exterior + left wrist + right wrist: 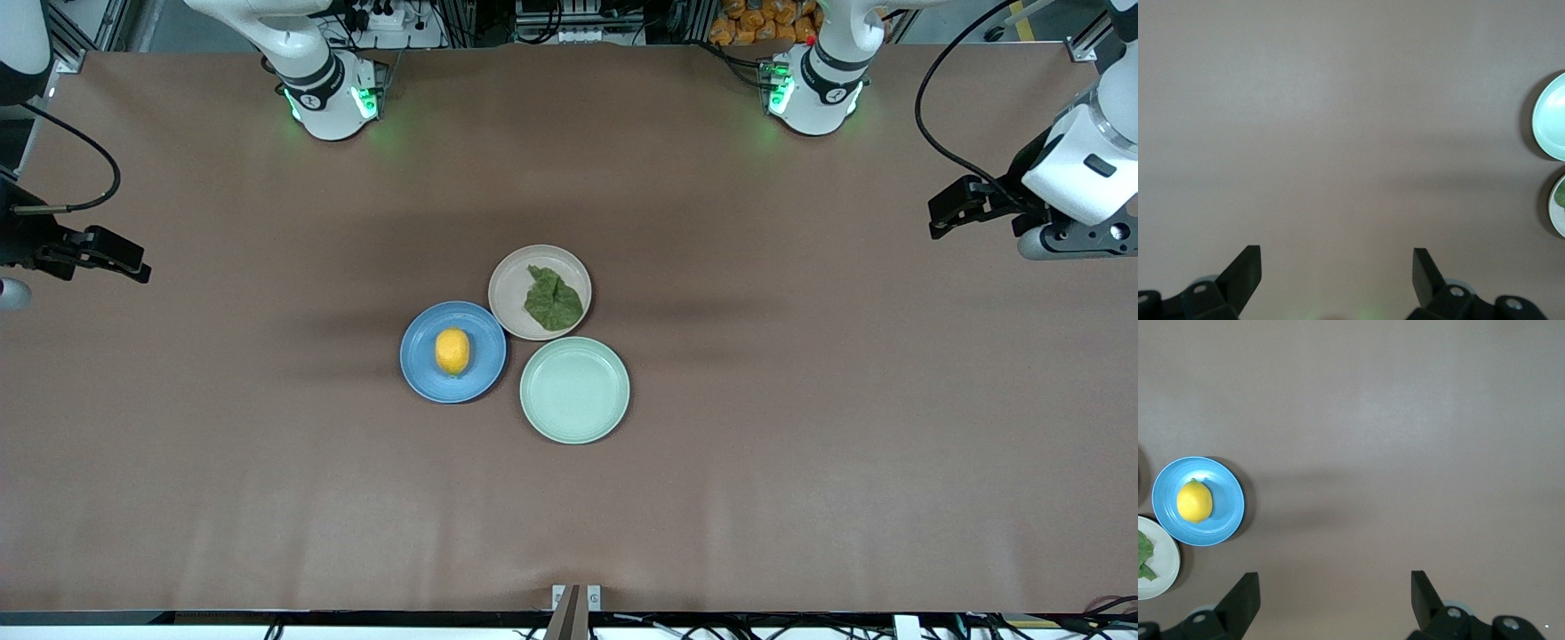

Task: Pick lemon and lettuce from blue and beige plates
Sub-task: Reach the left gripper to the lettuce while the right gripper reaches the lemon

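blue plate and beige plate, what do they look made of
Blue plate: likely glazed ceramic or melamine; matte with faint rings inside the rim. Beige plate: same shape and dull finish, probably the same material. Neither shows a strong glare, so plastic cannot be ruled out.

A pale mint-green plate [574, 389], with nothing on it, sits on the brown worktop [800, 462], touching one of two other plates and nearest of the three to the front camera.
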{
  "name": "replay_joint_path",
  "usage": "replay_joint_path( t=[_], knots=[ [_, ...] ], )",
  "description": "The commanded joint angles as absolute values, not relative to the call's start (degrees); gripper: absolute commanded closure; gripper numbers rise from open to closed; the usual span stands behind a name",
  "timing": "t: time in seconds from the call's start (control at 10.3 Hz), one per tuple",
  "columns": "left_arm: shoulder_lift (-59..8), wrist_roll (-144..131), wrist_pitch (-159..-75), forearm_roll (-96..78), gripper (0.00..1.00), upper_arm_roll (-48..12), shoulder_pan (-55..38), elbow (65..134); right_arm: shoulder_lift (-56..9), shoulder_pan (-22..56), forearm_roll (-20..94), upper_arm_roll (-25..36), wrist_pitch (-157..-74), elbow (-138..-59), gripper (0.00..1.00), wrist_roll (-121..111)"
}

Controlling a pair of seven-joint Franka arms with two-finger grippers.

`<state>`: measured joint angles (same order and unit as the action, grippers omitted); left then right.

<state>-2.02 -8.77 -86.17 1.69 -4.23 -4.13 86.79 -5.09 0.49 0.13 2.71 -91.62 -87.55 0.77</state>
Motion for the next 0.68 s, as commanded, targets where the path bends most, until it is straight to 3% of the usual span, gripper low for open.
replay_joint_path(
  t=[0.0,0.39,0.58],
  knots=[
    [-1.93,-7.65,-85.96,2.99,0.0,-4.39,-3.87,86.04,-4.66,0.09,0.79,2.46,-91.67,-87.89,0.0,0.97],
    [-6.05,-11.74,-86.22,-0.76,0.0,-7.46,-9.73,84.37,-4.66,0.0,0.79,2.46,-91.67,-87.89,0.0,0.88],
    [-11.31,-23.15,-90.84,-8.4,0.0,-8.69,-14.3,84.37,-4.66,0.78,0.79,2.46,-91.76,-87.89,0.0,0.88]
  ],
)
